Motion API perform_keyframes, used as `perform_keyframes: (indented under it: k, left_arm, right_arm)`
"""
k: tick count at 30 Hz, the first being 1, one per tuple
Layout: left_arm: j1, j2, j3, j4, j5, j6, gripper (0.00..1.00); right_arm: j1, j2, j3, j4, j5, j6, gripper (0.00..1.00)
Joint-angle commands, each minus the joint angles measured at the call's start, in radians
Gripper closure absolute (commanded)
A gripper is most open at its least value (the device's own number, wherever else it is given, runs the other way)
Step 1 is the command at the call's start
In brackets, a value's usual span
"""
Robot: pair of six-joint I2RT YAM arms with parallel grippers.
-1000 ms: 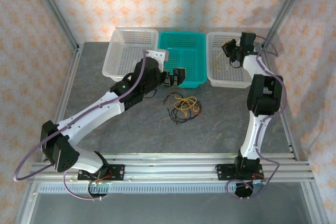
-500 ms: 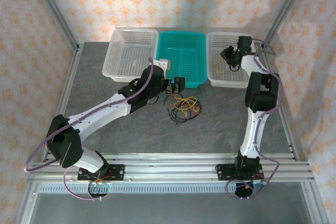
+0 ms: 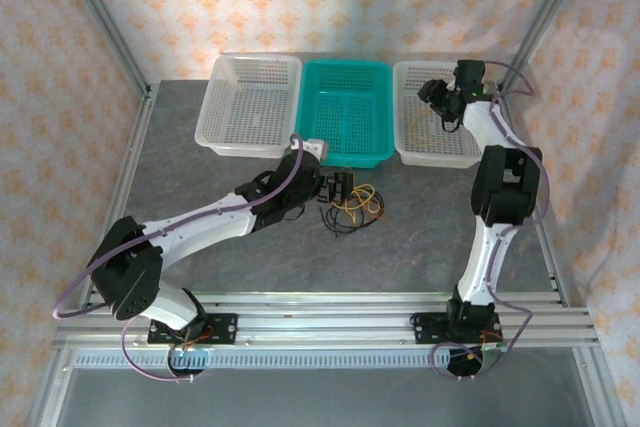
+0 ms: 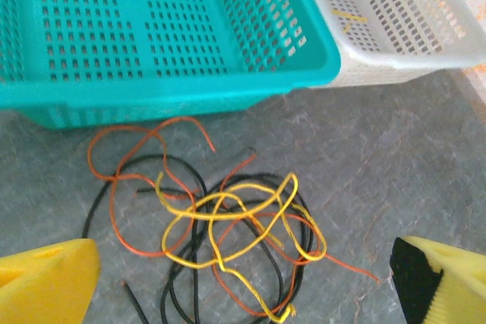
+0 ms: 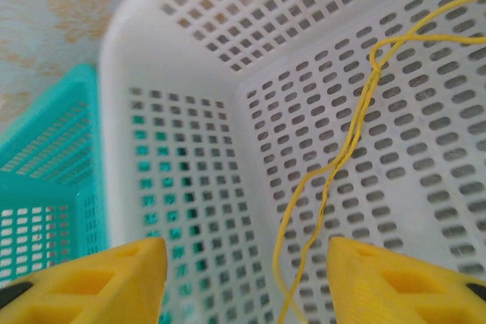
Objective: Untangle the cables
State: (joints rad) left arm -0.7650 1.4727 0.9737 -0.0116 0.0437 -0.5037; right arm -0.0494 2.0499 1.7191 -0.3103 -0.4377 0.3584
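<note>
A tangle of yellow, black and orange cables [image 3: 352, 204] lies on the grey table just in front of the teal basket [image 3: 347, 65]. In the left wrist view the tangle [image 4: 228, 237] sits between and just ahead of my left gripper's [image 4: 243, 294] wide-open yellow fingers [image 4: 45, 282]. From above, the left gripper [image 3: 337, 190] hovers at the tangle's left edge. My right gripper [image 3: 438, 97] is over the right white basket [image 3: 437, 157], open. One loose yellow cable [image 5: 342, 157] lies on that basket's floor and runs down between the right gripper's [image 5: 247, 282] spread fingers [image 5: 99, 278].
An empty white basket [image 3: 250, 62] stands at the back left, in a row with the teal basket [image 4: 152, 89] and the right white basket [image 4: 395, 51]. Metal frame posts rise at the table's back corners. Bare grey table stretches in front of the tangle.
The right gripper has opened, and the yellow cable lies loose in the right basket. The left arm has swung down, from the teal basket's front to the tangle.
</note>
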Motion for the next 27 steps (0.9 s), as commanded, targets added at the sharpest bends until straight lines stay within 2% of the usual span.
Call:
perform_keyframes:
  k: [1, 4, 7, 10, 15, 16, 17, 19, 22, 27]
  left_arm:
    - [-0.026, -0.052, -0.066, 0.093, -0.051, -0.061, 0.01]
    - [-0.046, -0.067, -0.124, 0.142, -0.083, -0.111, 0.01]
    - [-0.065, -0.081, -0.167, 0.178, -0.131, -0.143, 0.01]
    - [-0.083, -0.094, -0.204, 0.207, -0.194, -0.181, 0.01]
    - [-0.101, -0.139, -0.326, 0.363, -0.214, -0.222, 0.01]
    - [-0.102, -0.150, -0.355, 0.393, -0.218, -0.238, 0.02]
    - [-0.102, -0.155, -0.375, 0.405, -0.229, -0.250, 0.08]
    - [-0.100, -0.149, -0.379, 0.375, -0.232, -0.261, 0.14]
    - [-0.100, -0.114, -0.343, 0.281, -0.213, -0.246, 0.15]
    - [-0.097, -0.066, -0.343, 0.286, -0.156, -0.278, 0.14]
  right_arm:
    - [0.038, -0.156, -0.040, -0.064, 0.155, -0.102, 0.42]
    - [0.085, -0.260, -0.104, -0.103, 0.299, -0.155, 0.45]
    - [0.126, -0.363, -0.189, -0.099, 0.382, -0.143, 0.47]
    - [0.184, -0.469, -0.297, -0.056, 0.446, -0.091, 0.39]
    - [0.290, -0.576, -0.411, -0.112, 0.472, -0.098, 0.35]
    - [0.309, -0.595, -0.433, -0.123, 0.481, -0.094, 0.36]
    - [0.329, -0.616, -0.460, -0.140, 0.478, -0.087, 0.37]
    - [0.374, -0.679, -0.542, -0.122, 0.437, -0.086, 0.40]
    - [0.459, -0.764, -0.646, -0.098, 0.372, -0.057, 0.43]
    - [0.601, -0.837, -0.758, -0.090, 0.408, 0.065, 0.52]
